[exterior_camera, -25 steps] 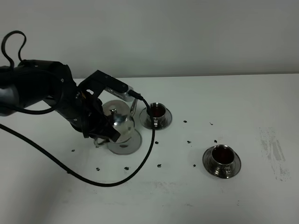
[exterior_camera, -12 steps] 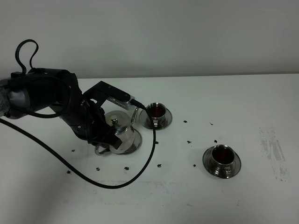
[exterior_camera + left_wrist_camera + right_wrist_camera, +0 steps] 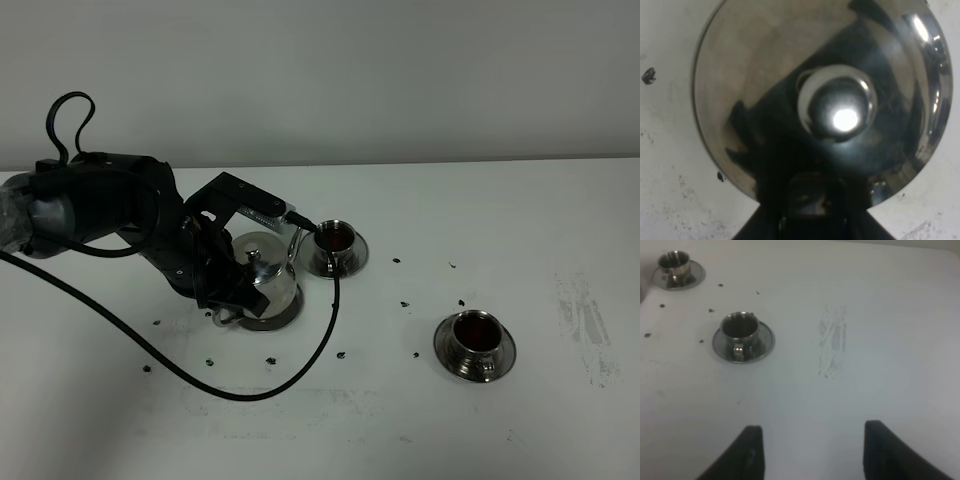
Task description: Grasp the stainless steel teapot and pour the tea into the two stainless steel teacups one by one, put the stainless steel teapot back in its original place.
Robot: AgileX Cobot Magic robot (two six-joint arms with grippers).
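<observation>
The stainless steel teapot (image 3: 266, 273) stands upright on its round saucer (image 3: 283, 318), the original place, at the left of the table. My left gripper (image 3: 223, 312) is shut on the pot's loop handle on the near-left side. In the left wrist view the domed lid and knob (image 3: 837, 106) fill the picture, with the handle (image 3: 815, 197) between the jaws. One teacup (image 3: 333, 238) with dark tea sits just right of the spout, the other (image 3: 476, 331) further right and nearer. My right gripper (image 3: 815, 455) is open over bare table, both teacups (image 3: 740, 330) (image 3: 674, 261) ahead of it.
Dark tea specks (image 3: 403, 303) lie scattered around the saucers. The left arm's black cable (image 3: 300, 368) loops over the table in front of the teapot. A grey smudge (image 3: 585, 320) marks the table at the far right.
The left arm has brought the teapot down. It has gone from hanging above the saucer to standing on it, with the grip unchanged.
</observation>
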